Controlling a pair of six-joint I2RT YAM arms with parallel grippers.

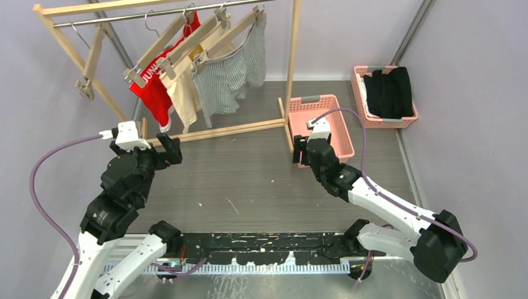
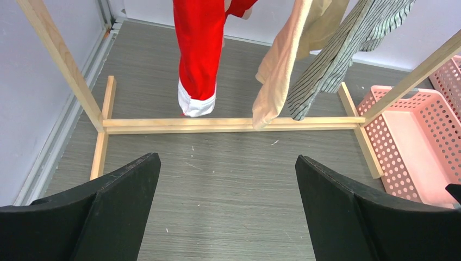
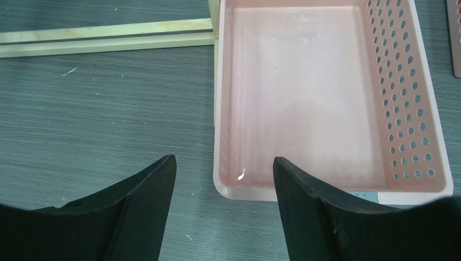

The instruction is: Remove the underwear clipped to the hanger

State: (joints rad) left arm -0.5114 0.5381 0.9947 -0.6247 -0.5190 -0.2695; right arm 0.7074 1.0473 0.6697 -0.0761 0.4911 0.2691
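L claw wide open, empty. Soft red shorts w/ white band hang ahead & above it, long axis vertical; plain cream shorts & grey-white pinstriped shorts ahead-right. R claw open, empty, farther off.

Rack: pale wooden frame standing at the far left of the tabletop, with slanted legs on the left and an upright post on the right.
Base bar: long wooden strip lying flat on the surface between the rack's feet.
Rail: metal rod across the top of the rack.
Near basket: pink, perforated walls, close against the rack's right foot.
Far basket: pink, near the right wall, just beside the near basket.
Black garment: bundled inside the far basket, filling most of it.
Tabletop: grey wood-grain with small white flecks.
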